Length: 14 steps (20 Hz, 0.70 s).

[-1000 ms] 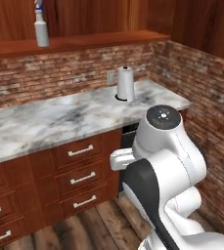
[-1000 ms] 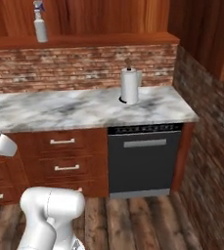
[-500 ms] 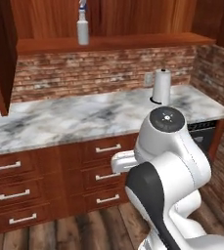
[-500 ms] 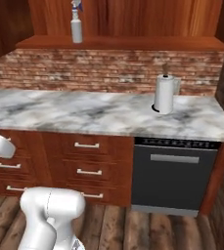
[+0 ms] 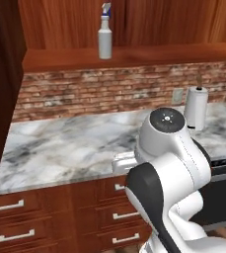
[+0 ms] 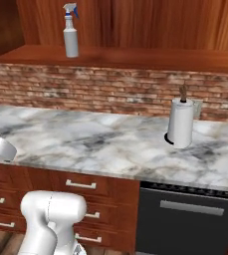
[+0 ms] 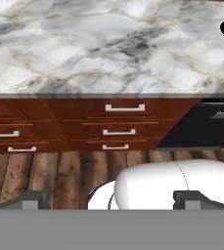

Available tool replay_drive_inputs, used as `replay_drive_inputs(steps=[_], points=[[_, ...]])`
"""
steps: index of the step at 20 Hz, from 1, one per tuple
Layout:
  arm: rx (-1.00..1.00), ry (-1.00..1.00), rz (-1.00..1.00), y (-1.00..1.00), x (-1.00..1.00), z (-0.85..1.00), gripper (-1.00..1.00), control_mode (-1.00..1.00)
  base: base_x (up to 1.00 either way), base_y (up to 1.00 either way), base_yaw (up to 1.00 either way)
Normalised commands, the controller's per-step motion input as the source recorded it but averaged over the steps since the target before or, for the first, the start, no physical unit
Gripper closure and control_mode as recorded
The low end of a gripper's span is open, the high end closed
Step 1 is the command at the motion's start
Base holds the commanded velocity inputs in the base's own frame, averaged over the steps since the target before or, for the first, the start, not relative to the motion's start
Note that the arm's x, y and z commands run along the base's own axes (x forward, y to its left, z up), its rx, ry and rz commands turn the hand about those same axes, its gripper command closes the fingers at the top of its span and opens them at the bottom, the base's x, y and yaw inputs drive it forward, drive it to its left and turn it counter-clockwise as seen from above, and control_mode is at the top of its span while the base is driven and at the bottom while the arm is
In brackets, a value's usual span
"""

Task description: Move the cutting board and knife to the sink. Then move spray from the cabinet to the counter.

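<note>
On the wooden shelf in the upper middle of the left base view, the spray stands upright; in the right base view it sits at the upper left. Below, the marble counter runs across the frame above reddish-brown drawers with silver handles. A paper-towel roll stands upright on the counter at centre right of the right base view, near the brick wall. At the bottom of the hand view the gripper has its fingers spread wide, holding nothing, over the wood floor.
</note>
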Motion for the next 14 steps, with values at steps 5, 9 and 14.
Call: replay_drive_inputs(steps=[5,9,14], points=[[0.0,0.0,0.0,0.0,0.0,0.0,-1.0,1.0,0.74,-0.08,0.09],[0.0,0.0,0.0,0.0,0.0,0.0,-1.0,1.0,0.11,0.04,-0.14],[0.0,0.0,0.0,0.0,0.0,0.0,-1.0,1.0,0.0,0.16,-0.2]])
